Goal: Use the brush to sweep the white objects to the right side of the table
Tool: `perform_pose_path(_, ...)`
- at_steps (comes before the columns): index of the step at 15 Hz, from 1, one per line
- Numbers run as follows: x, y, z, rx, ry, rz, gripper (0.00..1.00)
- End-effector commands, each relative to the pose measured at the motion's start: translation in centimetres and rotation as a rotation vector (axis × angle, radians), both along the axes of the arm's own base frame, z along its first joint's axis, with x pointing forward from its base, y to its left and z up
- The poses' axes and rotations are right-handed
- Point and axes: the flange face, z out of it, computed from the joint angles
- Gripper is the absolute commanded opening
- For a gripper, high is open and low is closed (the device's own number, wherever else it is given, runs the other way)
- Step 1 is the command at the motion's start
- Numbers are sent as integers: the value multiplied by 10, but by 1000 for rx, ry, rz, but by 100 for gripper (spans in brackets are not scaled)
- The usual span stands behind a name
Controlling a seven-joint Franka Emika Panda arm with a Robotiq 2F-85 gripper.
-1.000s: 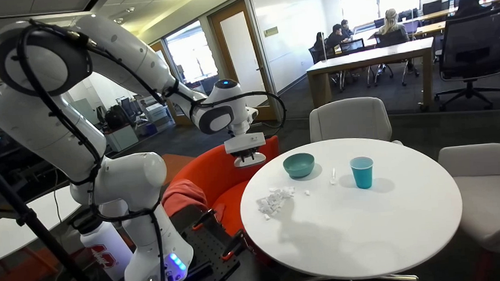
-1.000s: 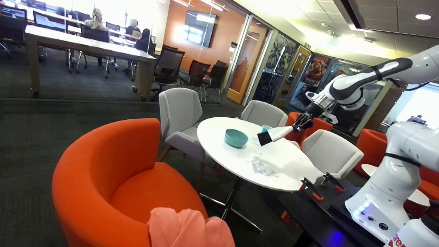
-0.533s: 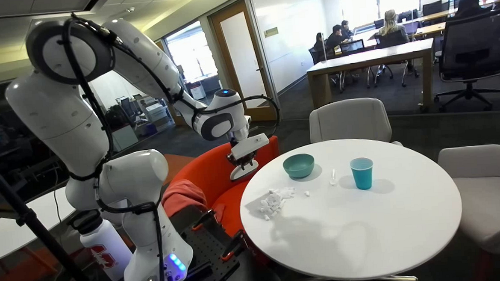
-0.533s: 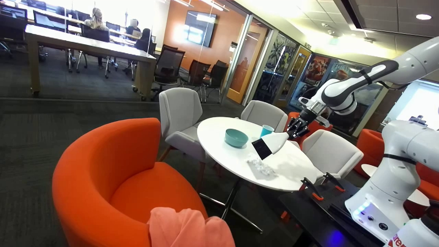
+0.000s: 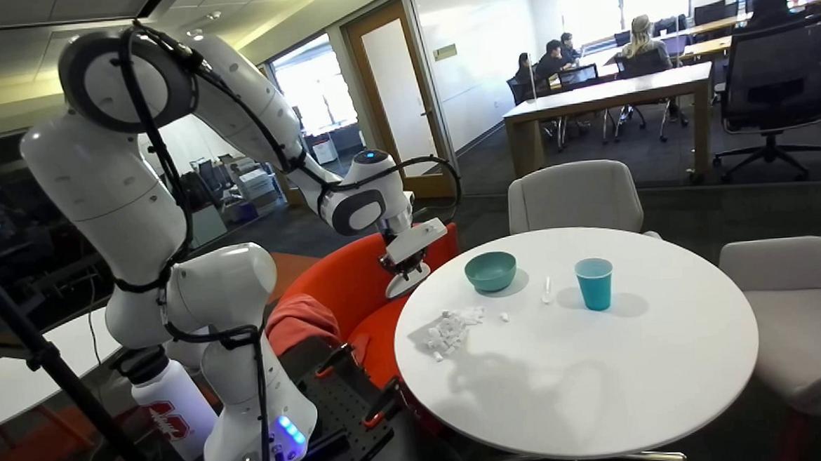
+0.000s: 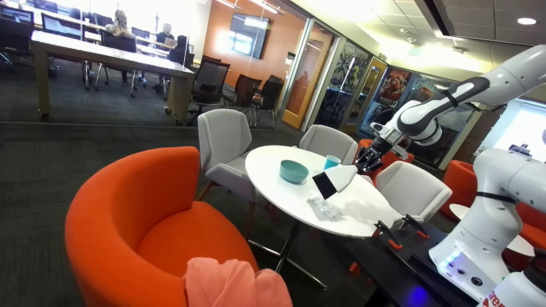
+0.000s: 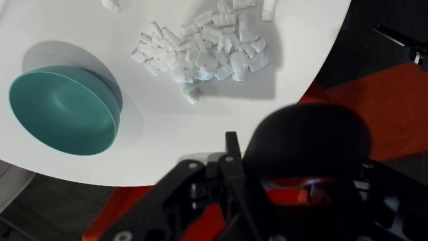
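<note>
My gripper [image 6: 362,167] is shut on a white brush [image 6: 343,177] with a black end [image 6: 325,185]. The brush is tilted and held above the table. The gripper [image 5: 407,267] and the pale brush [image 5: 406,283] appear beside the table's edge in an exterior view. The white objects [image 7: 207,50] are small pieces in a loose pile on the white round table [image 5: 601,389]; the pile shows in both exterior views [image 5: 451,332] [image 6: 326,208]. A single white piece [image 5: 504,317] lies apart. In the wrist view a dark rounded shape [image 7: 307,140] hides much of the jaws.
A green bowl [image 5: 491,272] stands near the pile, also in the wrist view [image 7: 67,110]. A blue cup [image 5: 594,284] and a small clear item [image 5: 547,290] stand farther along. Grey chairs [image 5: 574,197] and an orange chair [image 6: 128,213] surround the table.
My gripper has moved lower and turned, so the brush is more tilted and its black end is lower, nearer the pile. The white pieces, bowl and cup have not moved.
</note>
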Motion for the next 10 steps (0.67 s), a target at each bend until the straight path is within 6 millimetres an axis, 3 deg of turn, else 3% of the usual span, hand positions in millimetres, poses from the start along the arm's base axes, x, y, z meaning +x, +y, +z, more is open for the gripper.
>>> perform_pose_path(1,2,2,-4,-12,-4,64,14)
perform_pose_path(10,5,10,-23,-88,-35,238,14)
